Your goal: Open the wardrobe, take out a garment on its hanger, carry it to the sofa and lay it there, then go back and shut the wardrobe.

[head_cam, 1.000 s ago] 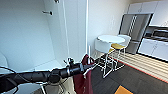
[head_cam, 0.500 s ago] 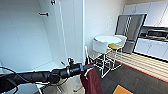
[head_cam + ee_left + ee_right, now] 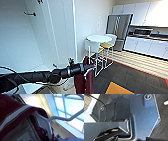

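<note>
While your left gripper (image 3: pixel 88 67) stays clenched on the thin white hanger (image 3: pixel 89 53), the dark red garment with white trim (image 3: pixel 83 81) hangs below it. Behind stands the tall white wardrobe (image 3: pixel 53 30), its door open. Farther off, you see a round white table (image 3: pixel 99 38). Your right gripper is empty; whether it is open or closed I cannot tell.

Home kitchenette: steel fridge (image 3: pixel 119 30), white cabinets (image 3: pixel 147 46), round table (image 3: pixel 99 38).

Garment (image 3: pixel 83 81) was maroon with white striped trim; hanger (image 3: pixel 89 51) white; wardrobe (image 3: pixel 53 30) white; floor tile (image 3: pixel 119 89) orange on dark carpet (image 3: pixel 130 78).
</note>
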Robot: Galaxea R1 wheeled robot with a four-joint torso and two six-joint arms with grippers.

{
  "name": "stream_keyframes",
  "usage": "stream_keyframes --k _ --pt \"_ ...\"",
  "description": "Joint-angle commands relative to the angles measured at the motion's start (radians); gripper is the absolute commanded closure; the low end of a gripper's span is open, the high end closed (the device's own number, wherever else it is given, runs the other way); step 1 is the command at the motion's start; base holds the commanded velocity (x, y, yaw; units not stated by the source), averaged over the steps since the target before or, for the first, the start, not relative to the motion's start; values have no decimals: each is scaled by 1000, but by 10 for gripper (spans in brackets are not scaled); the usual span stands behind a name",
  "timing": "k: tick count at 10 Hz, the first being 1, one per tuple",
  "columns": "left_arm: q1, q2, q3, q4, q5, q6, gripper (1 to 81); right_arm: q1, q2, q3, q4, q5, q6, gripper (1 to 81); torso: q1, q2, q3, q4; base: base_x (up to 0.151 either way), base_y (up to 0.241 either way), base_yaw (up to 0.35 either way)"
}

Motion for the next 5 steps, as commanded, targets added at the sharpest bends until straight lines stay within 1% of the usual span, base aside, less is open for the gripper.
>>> stream_keyframes --k 1,2,3,4,5 --pt "-173 0 35 52 -100 35 811 32 0 1 -1 -46 0 10 0 0 0 0 0 0 -281" --pt "-173 0 35 53 -100 35 811 30 2 1 -2 -46 -1 10 0 0 0 62 0 0 -281" --pt "-173 0 36 61 -100 34 811 32 2 1 -2 -46 -1 10 0 0 0 97 0 0 -280" --pt "-173 -2 36 61 -100 34 811 33 2 1 -1 -46 0 10 0 0 0 9 0 0 -281" --pt "-173 -2 36 61 -100 34 811 33 0 1 -1 -46 0 10 0 0 0 29 0 0 -281"
